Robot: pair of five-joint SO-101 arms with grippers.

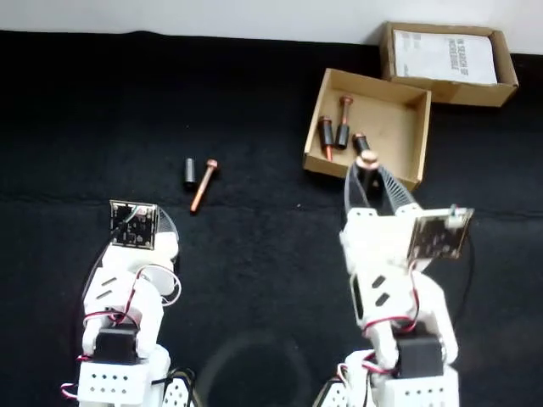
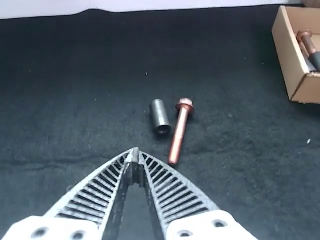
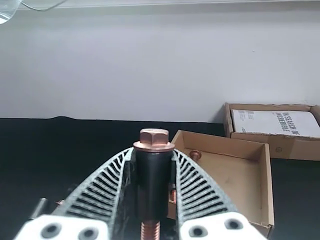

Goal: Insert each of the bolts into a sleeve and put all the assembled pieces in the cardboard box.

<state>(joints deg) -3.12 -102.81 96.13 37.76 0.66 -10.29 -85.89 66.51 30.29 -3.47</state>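
Observation:
A loose copper bolt (image 1: 203, 184) (image 2: 178, 130) and a dark sleeve (image 1: 190, 172) (image 2: 160, 116) lie side by side on the black mat, ahead of my left gripper (image 2: 134, 152), which is shut and holds nothing. My right gripper (image 1: 367, 174) (image 3: 152, 165) is shut on an assembled bolt and sleeve (image 3: 152, 172), copper head (image 1: 366, 160) up, held just in front of the open cardboard box (image 1: 400, 127) (image 3: 265, 165). Three assembled pieces (image 1: 342, 129) lie in the box's left part.
A second cardboard box (image 1: 450, 61) (image 3: 272, 125) with a printed sheet sits behind the open one at the far right. The black mat (image 1: 102, 110) covers the table up to a white wall at the back.

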